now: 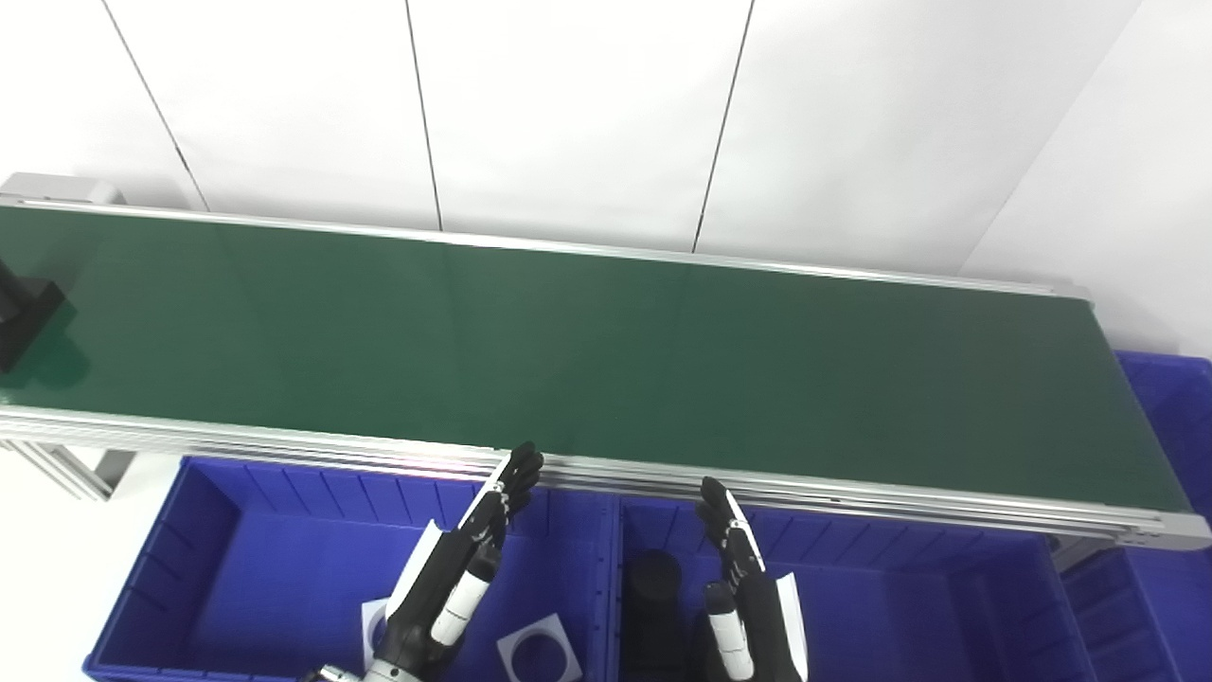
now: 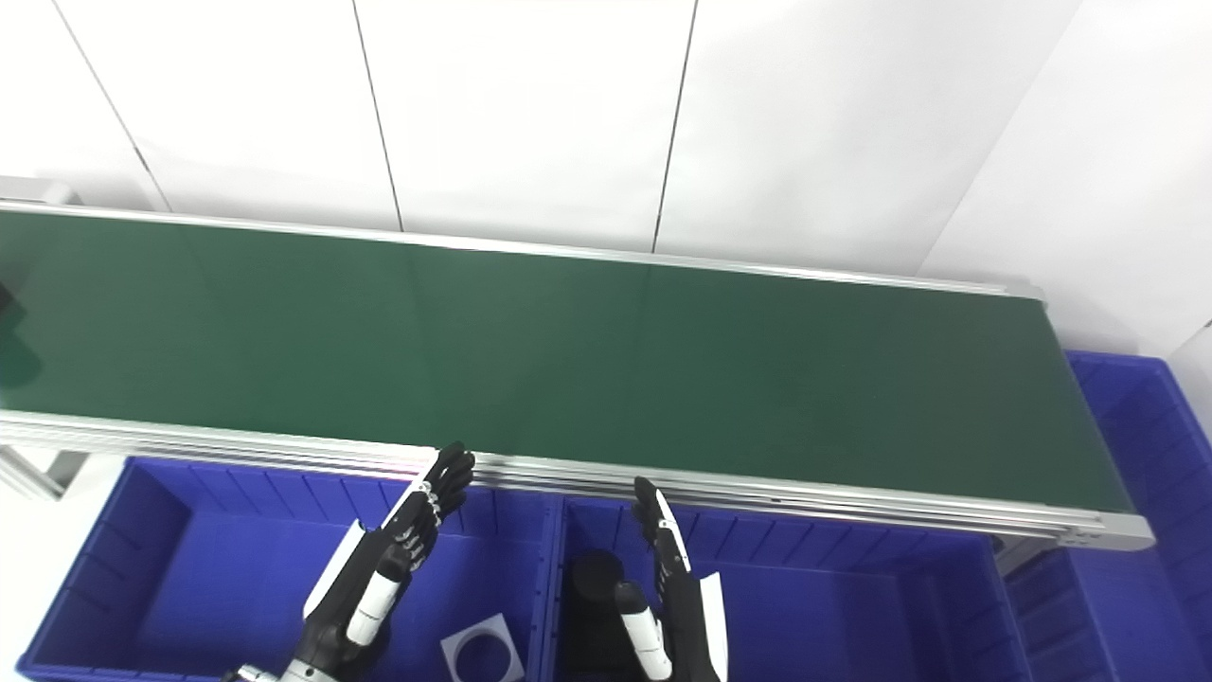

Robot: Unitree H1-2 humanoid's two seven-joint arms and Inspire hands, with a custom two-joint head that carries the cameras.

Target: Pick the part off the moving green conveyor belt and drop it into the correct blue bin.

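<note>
While the green conveyor belt (image 1: 606,360) fills both views, the right eye view shows only a sliver of the black part (image 1: 24,317), at the belt's far left end. Below sit blue bins (image 1: 237,559), one holding a black cylinder (image 1: 653,578). Left robot hand (image 1: 454,578) and right robot hand (image 1: 743,597) hover empty, fingers extended.

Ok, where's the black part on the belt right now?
In the left eye view the black part sits at the belt's far left end, well away from both hands, which hover over the blue bins.
</note>
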